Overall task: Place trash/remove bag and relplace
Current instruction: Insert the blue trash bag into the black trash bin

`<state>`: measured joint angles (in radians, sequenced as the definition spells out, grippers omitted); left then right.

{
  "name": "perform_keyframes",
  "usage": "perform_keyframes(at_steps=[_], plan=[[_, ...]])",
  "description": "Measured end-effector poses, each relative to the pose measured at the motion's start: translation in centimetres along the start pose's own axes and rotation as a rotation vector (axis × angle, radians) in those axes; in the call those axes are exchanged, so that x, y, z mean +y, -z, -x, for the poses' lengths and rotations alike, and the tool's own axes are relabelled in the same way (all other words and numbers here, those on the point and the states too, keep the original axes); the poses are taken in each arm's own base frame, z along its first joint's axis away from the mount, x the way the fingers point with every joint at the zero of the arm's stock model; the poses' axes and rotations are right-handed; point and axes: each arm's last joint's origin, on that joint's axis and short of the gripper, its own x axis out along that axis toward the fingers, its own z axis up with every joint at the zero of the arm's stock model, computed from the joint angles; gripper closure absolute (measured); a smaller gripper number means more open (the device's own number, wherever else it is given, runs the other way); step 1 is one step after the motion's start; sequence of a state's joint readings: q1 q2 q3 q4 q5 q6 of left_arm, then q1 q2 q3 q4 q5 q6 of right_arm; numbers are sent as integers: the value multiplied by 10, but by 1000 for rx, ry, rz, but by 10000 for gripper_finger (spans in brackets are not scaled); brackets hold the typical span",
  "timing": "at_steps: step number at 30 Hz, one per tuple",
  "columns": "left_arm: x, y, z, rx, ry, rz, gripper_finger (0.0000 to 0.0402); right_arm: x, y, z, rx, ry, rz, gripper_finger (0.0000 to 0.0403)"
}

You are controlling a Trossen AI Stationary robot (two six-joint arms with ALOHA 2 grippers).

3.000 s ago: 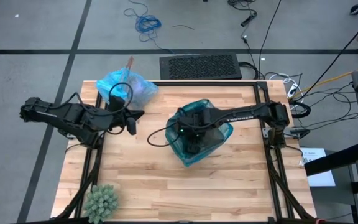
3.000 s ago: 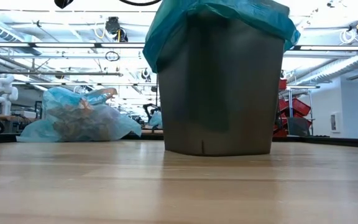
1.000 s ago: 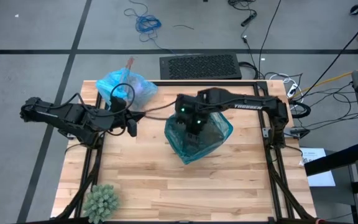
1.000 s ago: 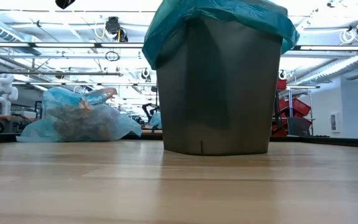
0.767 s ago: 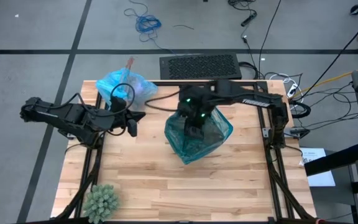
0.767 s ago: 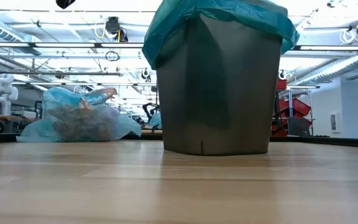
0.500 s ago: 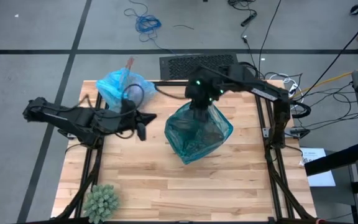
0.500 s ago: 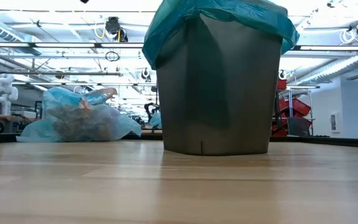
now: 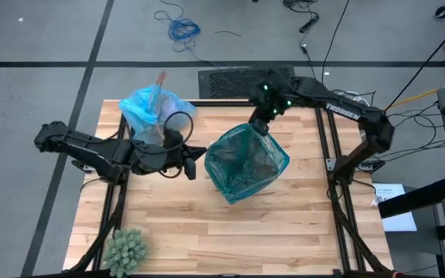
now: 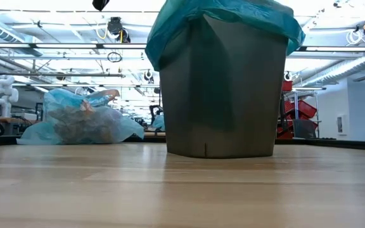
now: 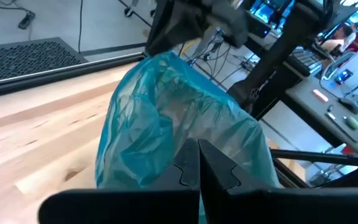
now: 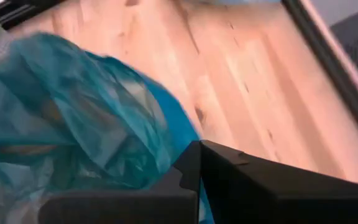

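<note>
A grey bin [image 10: 220, 95] lined with a darker teal-green bag [image 9: 246, 166] stands at the table's middle, the bag's rim folded over its top [image 10: 224, 19]. The light sky-blue bag [image 9: 151, 108] lies on the far left corner with brown paper trash [image 10: 81, 123] showing through it. My left gripper [image 9: 198, 157] is shut and empty just left of the bin, pointing at the teal bag [image 11: 166, 112]. My right gripper [image 9: 259, 126] is shut above the bin's far rim, beside the teal bag [image 12: 73, 112]. My right gripper's shut fingertips [image 12: 194, 155] stand close by the teal bag's far rim [image 12: 166, 137]; I cannot tell whether they touch it. My left gripper touches nothing.
A green spiky plant ball [image 9: 126, 249] sits at the near left corner. A black mesh panel [image 9: 247, 81] lies just beyond the far edge. Bare wood [image 9: 230, 232] stretches between the bin and the near edge.
My right gripper has risen out of the bin and gone toward the table's far edge and right, ending over the bin's far rim. My left gripper has gone toward the table's right, up to the bin's left side. The bin and both bags have stayed put.
</note>
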<state>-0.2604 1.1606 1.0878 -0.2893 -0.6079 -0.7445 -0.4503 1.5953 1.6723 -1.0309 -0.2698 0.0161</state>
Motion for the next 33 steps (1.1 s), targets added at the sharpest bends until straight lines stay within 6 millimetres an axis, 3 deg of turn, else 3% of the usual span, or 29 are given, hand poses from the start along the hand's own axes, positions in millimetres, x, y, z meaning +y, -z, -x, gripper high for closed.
perform_keyframes(at_steps=[4, 11, 14, 22, 27, 33], plan=[[2, -2, -2, -5, -12, 9, 402, -1, 27, -13, -9, -4, -70, 403], [3, -9, -5, -47, 3, 42, 402, 20, 22, 48, -299, 81, -56, 403], [6, -12, -8, -51, -5, 48, 402, 23, 25, 55, -301, 70, -77, 403], [7, -14, -11, -31, 33, 59, 402, 32, 27, 31, -198, -4, -86, 403], [7, -14, -12, -29, 30, 37, 402, 17, 46, 2, -95, 39, -137, 403], [7, -11, -18, -18, 21, 32, 402, 1, 57, -17, -107, 53, -190, 403]])
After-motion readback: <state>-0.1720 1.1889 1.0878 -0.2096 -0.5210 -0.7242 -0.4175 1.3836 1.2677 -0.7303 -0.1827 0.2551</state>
